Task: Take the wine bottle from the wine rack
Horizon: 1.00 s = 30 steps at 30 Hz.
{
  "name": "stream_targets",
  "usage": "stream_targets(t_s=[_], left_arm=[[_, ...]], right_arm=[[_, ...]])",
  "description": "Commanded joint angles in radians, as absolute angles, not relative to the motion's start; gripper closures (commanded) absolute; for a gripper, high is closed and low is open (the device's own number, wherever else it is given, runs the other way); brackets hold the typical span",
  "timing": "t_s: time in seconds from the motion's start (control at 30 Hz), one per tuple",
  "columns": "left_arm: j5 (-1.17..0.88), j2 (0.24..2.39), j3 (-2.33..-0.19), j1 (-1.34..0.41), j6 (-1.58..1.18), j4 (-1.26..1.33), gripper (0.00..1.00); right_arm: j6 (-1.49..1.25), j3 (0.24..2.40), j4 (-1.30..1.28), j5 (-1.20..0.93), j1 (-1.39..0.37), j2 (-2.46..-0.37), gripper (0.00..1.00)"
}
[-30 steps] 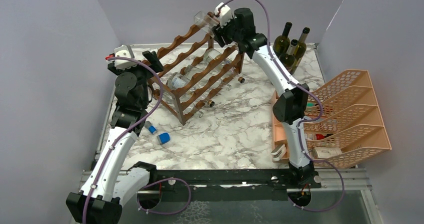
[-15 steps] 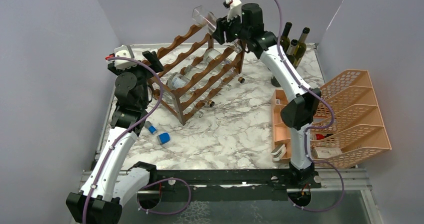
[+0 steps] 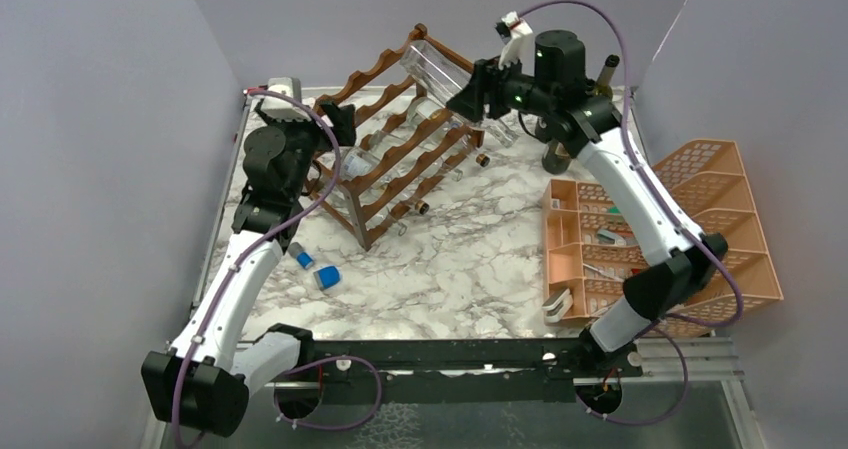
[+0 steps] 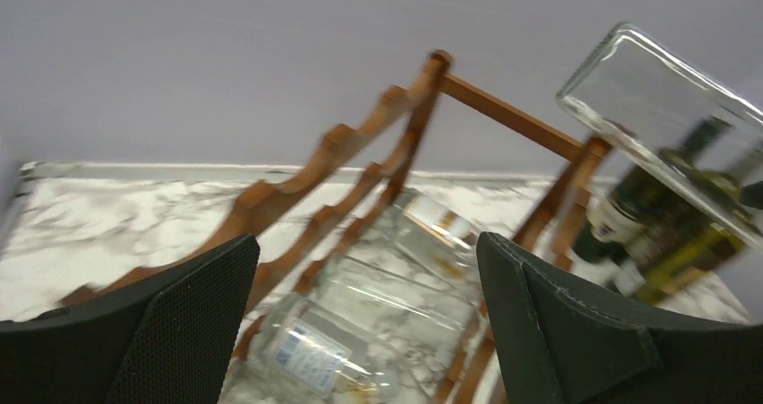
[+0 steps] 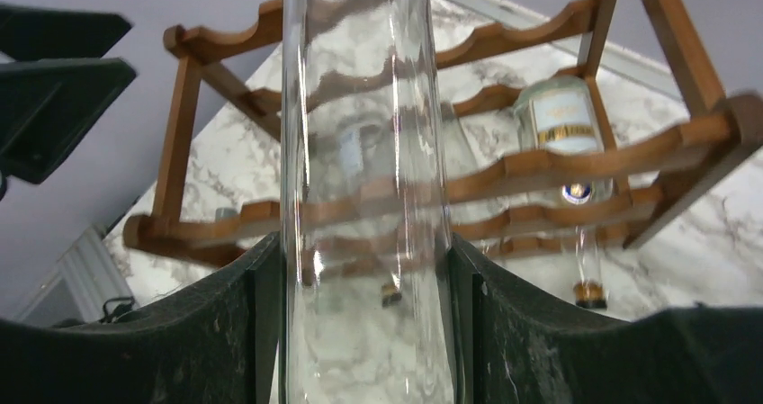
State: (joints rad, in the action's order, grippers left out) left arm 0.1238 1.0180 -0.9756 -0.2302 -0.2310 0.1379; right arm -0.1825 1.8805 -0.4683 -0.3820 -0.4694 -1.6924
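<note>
Right claw (image 5: 364, 332) grips bottle (image 5: 360, 152) above rack (image 5: 558, 164).

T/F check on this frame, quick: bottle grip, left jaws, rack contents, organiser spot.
1. The right jaws are shut on a clear glass bottle, held above the dark brown wooden wine rack. True.
2. The left jaws are clamped on a rack post. False: they stand open by the rack's end, holding nothing.
3. The rack is empty. False: other clear bottles lie in it.
4. The orange plastic tray organiser stands at the right side of the table. True.
</note>
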Motion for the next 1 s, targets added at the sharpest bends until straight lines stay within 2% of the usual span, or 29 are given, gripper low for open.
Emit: stream_targets(t_s=[0.0,0.13,0.27,0.4,0.57,0.77,0.97], left_arm=[[-0.305,1.046,-1.003,-0.227,-0.291,0.276,0.03],[-0.469,1.054,-1.001,-0.244,-0.339,0.343,0.04],[-0.558,1.040,-0.999,-0.299,-0.263,0.357,0.02],[-0.681,1.035,-0.981,-0.412,-0.149,0.356,0.01],[-0.870,1.041,-0.895,-0.603,0.093,0.332,0.01],[-0.585,1.080,-0.984,-0.901,0.486,-0.020,0.01],[-0.411,1.135,-1.024,-0.980,0.712,-0.089,0.01]], right_arm=[[-0.222,1.717,-0.491,-0.362,-0.465,-1.489,0.93],[-0.222,1.569,-0.559,-0.299,-0.464,-1.327,0.95],[-0.218,1.440,-0.627,-0.285,-0.465,-1.209,0.95],[-0.200,1.353,-0.701,-0.258,-0.465,-1.132,0.95],[-0.201,1.316,-0.772,-0.325,-0.465,-1.094,0.96],[-0.203,1.274,-0.835,-0.433,-0.465,-1.088,0.98],[-0.169,1.222,-0.883,-0.531,-0.465,-1.110,0.99]])
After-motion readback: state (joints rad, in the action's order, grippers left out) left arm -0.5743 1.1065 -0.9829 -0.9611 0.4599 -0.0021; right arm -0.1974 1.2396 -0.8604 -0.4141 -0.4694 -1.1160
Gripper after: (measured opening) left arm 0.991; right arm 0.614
